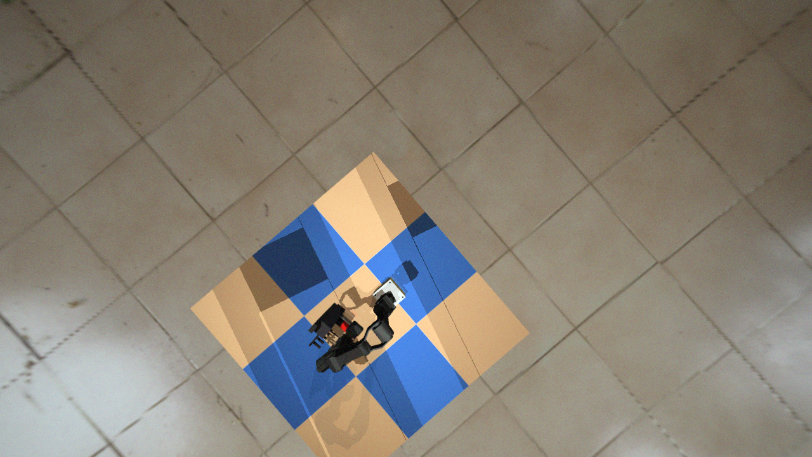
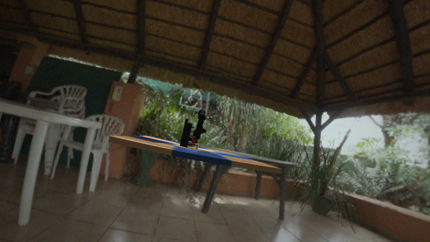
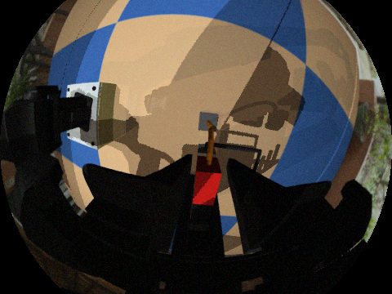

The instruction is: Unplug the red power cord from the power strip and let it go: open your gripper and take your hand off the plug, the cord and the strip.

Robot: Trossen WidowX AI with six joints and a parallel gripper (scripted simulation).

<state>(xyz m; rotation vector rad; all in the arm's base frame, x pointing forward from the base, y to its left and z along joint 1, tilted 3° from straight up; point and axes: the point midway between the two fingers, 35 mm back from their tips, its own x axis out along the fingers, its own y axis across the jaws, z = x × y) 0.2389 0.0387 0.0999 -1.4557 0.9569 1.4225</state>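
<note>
top view, taken from the red plug [image 1: 344, 327]: the black power strip [image 1: 325, 325] blocks 9 to 10 o'clock, touching the plug. the arm's own links [image 1: 379, 328] close off 3 to 6 o'clock. the base plate [image 1: 389, 289] stands at 1 o'clock, apart. a passage over the table [image 1: 482, 318] lies at 12 o'clock, between strip and plate. wrist view: the plug fills the gap of the part-open gripper [image 3: 207, 176]; each finger [image 3: 163, 182] stands just beside it.

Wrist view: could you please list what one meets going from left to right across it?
White square plate → black pincer finger → red rectangular plug → second black pincer finger.
</note>
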